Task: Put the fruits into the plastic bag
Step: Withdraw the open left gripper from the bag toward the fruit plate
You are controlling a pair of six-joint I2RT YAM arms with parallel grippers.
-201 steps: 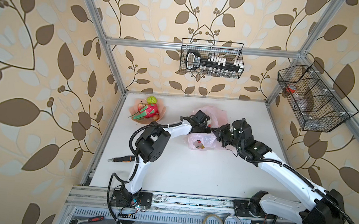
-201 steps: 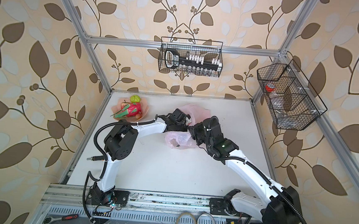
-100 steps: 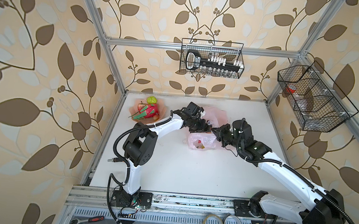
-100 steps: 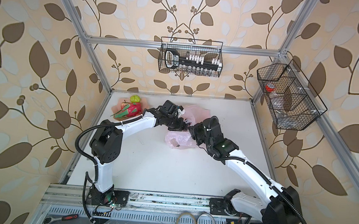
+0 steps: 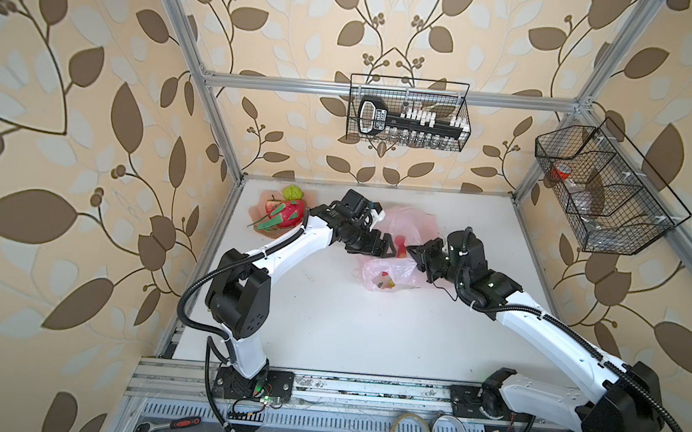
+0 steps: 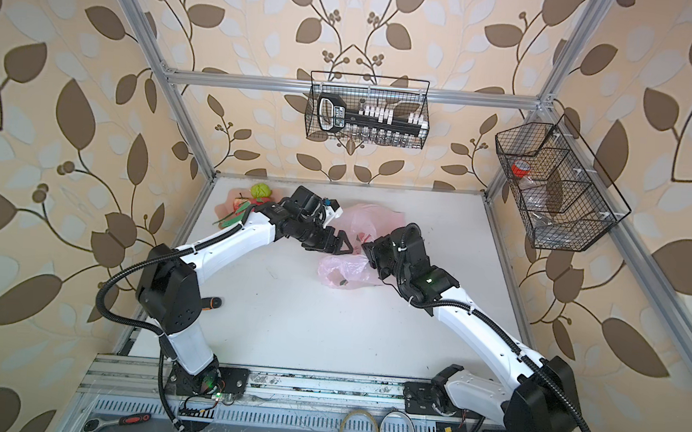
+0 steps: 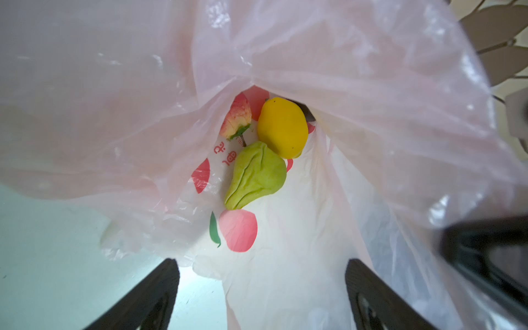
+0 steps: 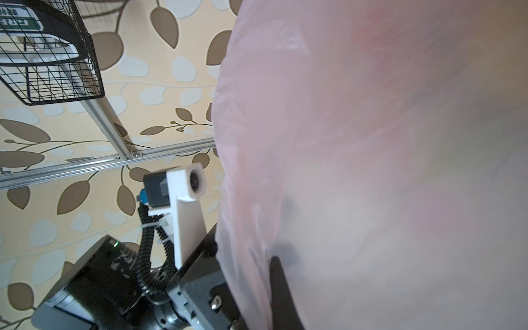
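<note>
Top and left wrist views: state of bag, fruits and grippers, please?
plastic bag, mouth held open.
right gripper, shut on the plastic bag.
left gripper, open, empty, facing the mouth.
lemon, in the bag.
pear-shaped green fruit, in the bag.
pink-red fruit, in the bag.
dragon fruit, on the dish.
round green fruit, on the dish.

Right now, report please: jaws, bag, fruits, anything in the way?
Left gripper jaws open, empty, at plastic bag mouth. Right gripper shut on its edge. Lemon, green fruit inside; dragon fruit on dish. Mouth unobstructed.
</note>
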